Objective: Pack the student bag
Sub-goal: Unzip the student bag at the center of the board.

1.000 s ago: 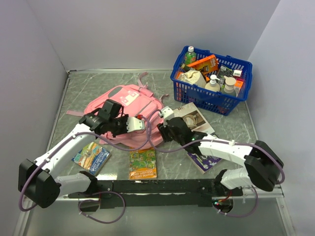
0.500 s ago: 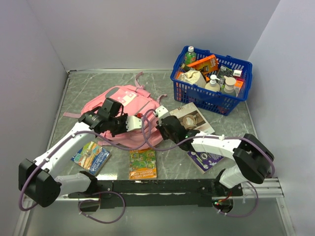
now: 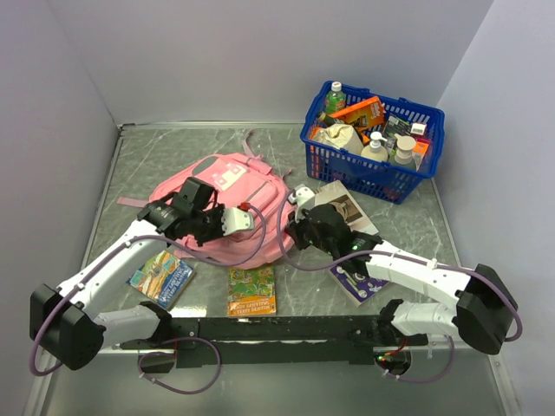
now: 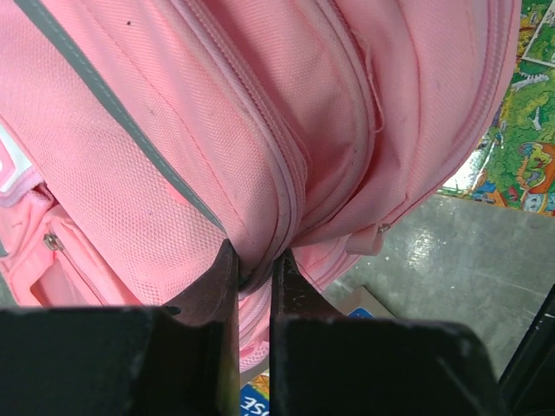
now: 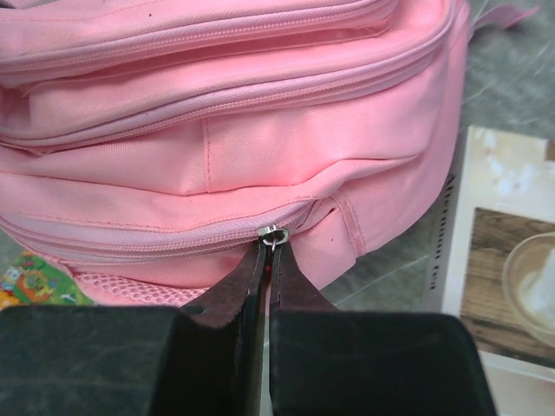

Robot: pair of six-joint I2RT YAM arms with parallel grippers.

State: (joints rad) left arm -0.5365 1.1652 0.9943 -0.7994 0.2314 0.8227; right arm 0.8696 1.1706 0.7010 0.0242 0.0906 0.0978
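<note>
The main risk is at the right fingers (image 5: 250, 286). They are almost fully closed on the small metal zip puller (image 5: 271, 232) and grip it only with the very tips. If the pull goes at an angle to the zip line, the puller can slip out. The left fingers (image 4: 225, 286) are also nearly closed, and they pinch a fold of pink cloth beside a zip seam. This fold is soft and thick, so it may slide free. In that case I judge the whole student bag (image 3: 227, 204) would drag over the worktop (image 3: 173, 152) instead of the zip opening. Loose cloth near the slider could also jam it.

The student bag lies flat in the middle left of the top view. It is well apart from the blue basket (image 3: 347, 165) at the upper right, and its right edge is just beside a magazine (image 3: 342, 208). Two small picture books (image 3: 251, 290) lie below it. It is pink and padded, with several parallel zip lines and a white patch on top. All the zips that I can see look closed.
</note>
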